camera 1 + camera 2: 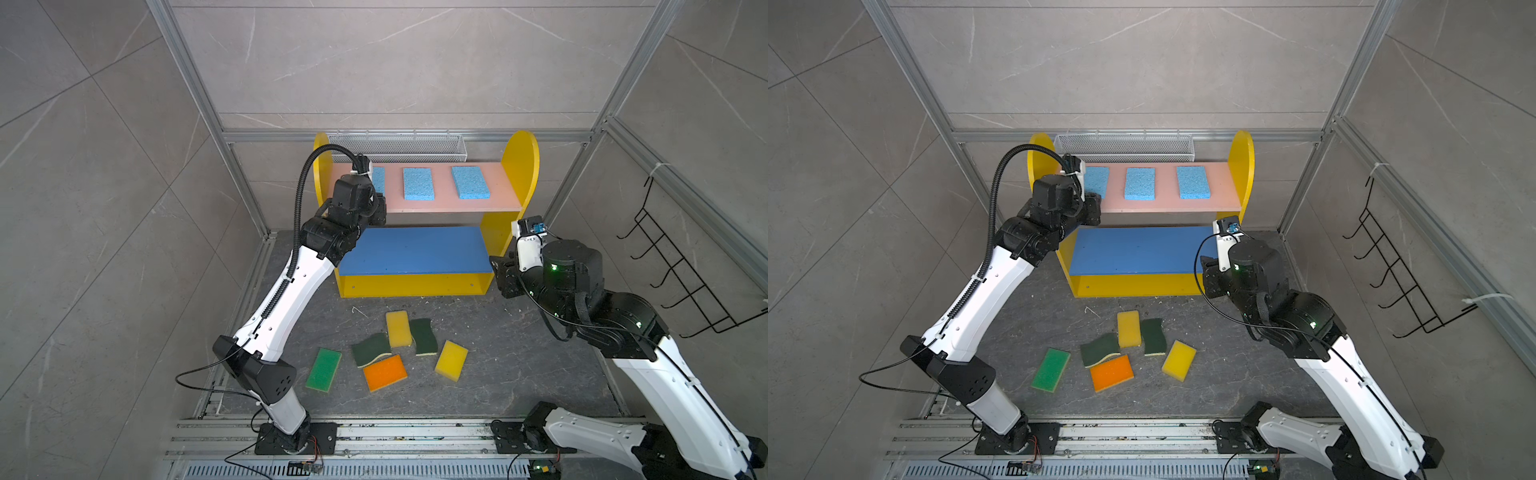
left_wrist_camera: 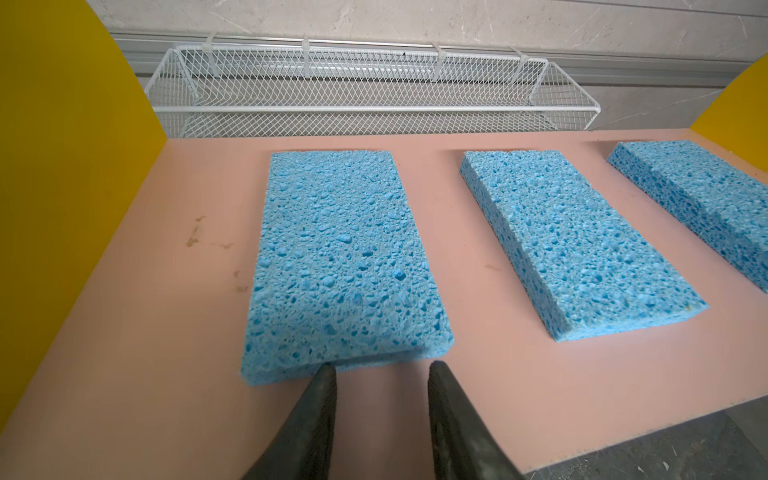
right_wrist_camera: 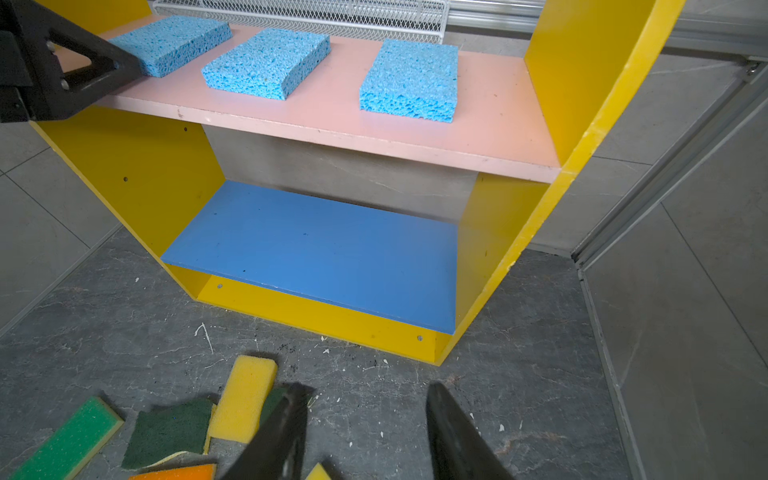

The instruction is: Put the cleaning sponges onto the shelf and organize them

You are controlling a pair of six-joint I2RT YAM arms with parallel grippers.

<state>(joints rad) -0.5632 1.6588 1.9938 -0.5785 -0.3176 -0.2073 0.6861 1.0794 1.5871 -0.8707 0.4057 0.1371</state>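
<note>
Closest to the left wrist lens, noted the left gripper (image 2: 380, 370): released, black fingers (image 2: 320, 419) parted over the front edge of the pink upper board (image 2: 124, 311), pink surface showing between them, nothing held. Found one fingertip right at the near edge of the left light blue sponge (image 2: 345, 257); touching or just short, cannot tell. Logged that sponge flat by the board's left end, the middle light blue sponge (image 2: 577, 245) at the board's centre and the right light blue sponge (image 2: 698, 199) toward its right end. All three apart, long sides running front to back. Spotted the wire-mesh basket (image 2: 353, 91) just behind the board's rear edge.

Noted the right gripper (image 3: 368, 388) likewise released, gripping nothing, hanging above the desk (image 3: 519, 374) near the front right corner of the shelf (image 1: 521, 166). Marked the blue middle board (image 3: 324, 257) below the pink one, above the yellow base (image 1: 415, 284).

Counted six sponges loose on the desk before the shelf's front edge:
- first yellow sponge (image 1: 398, 328), nearest the shelf
- right dark-green wavy sponge (image 1: 424, 336), against its right side
- left dark-green wavy sponge (image 1: 371, 349), at its left
- orange sponge (image 1: 385, 372), touching that one's front edge
- second yellow sponge (image 1: 451, 360), apart to the right
- bright green sponge (image 1: 323, 369), apart to the left

Seen on the right wall: black wire hook rack (image 1: 681, 266).
</note>
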